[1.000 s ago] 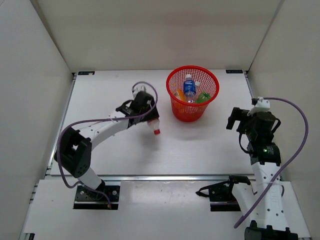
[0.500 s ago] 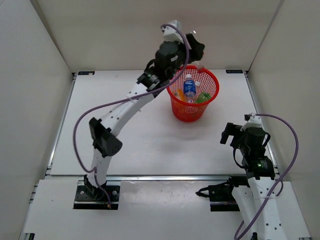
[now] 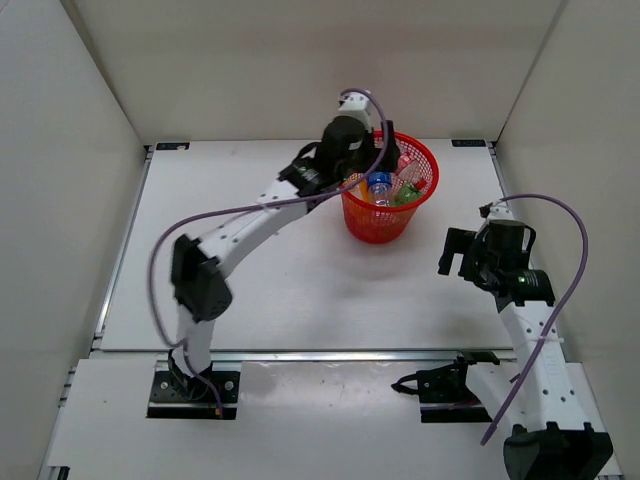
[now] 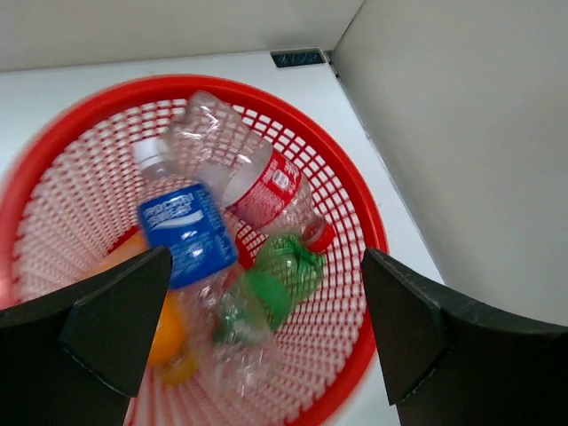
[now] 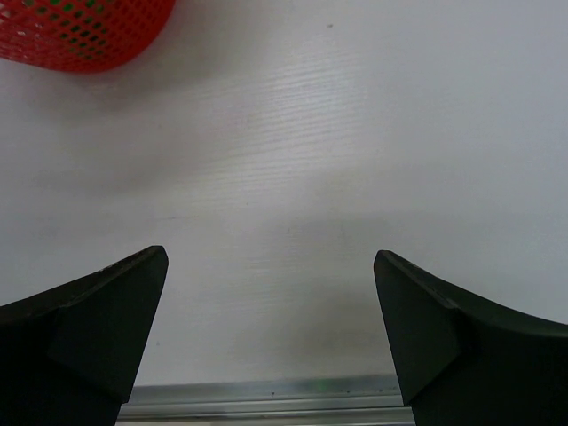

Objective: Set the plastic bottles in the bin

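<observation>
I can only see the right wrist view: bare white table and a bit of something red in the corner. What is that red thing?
Observer: A round red mesh bin, standing toward the far side of the table.
Operator: Anything in it?
Observer: Yes: a red-label bottle, a blue-label bottle, a green bottle and an orange bottle, half hidden.
Operator: And the other arm?
Observer: The left gripper hangs open right over the bin, holding nothing.
</observation>
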`<act>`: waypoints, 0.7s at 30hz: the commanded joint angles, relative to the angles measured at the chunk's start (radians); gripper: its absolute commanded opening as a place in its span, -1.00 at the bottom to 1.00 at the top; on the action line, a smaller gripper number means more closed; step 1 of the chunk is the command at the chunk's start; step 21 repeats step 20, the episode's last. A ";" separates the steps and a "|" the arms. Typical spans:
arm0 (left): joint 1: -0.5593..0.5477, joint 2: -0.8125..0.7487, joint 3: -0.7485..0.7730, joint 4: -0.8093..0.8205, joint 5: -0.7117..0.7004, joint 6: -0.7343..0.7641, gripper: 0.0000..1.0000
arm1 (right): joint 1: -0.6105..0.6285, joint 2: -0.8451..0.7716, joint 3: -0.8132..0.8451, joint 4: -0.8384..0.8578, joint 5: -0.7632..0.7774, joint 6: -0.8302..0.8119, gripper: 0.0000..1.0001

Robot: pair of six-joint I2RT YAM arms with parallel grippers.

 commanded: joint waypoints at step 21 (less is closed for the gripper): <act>0.430 -1.447 -1.234 -0.481 -0.265 -0.106 0.98 | 0.092 0.096 0.048 -0.123 -0.019 0.031 1.00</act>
